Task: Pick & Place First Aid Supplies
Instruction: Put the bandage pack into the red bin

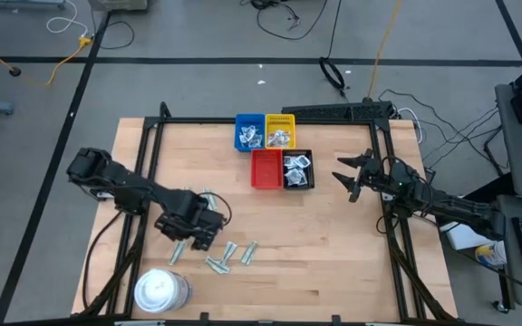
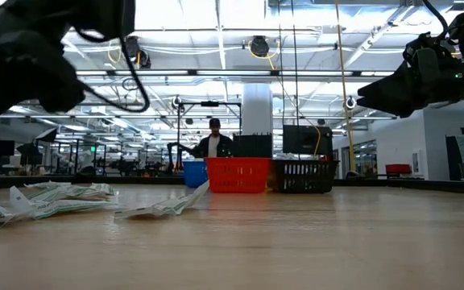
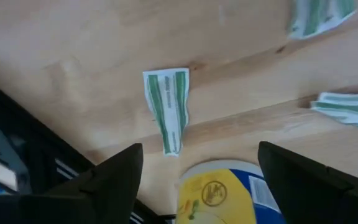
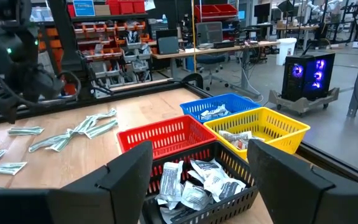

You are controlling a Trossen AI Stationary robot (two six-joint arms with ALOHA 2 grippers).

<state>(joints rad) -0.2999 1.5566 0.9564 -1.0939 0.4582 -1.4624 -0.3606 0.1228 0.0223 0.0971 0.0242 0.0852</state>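
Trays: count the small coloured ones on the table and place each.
4, in a two-by-two cluster at the table's far middle: blue tray and yellow tray behind, red tray and black tray in front. None seems hidden.

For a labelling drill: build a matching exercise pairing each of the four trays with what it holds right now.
Column one:
1. blue tray
2. yellow tray
3. red tray
4. black tray

Column two:
A. no packets visible
B. many white packets, nearest the right wrist camera
C. packets, behind the red tray
D. packets, behind the black tray

Pairs: 1-C, 2-D, 3-A, 4-B
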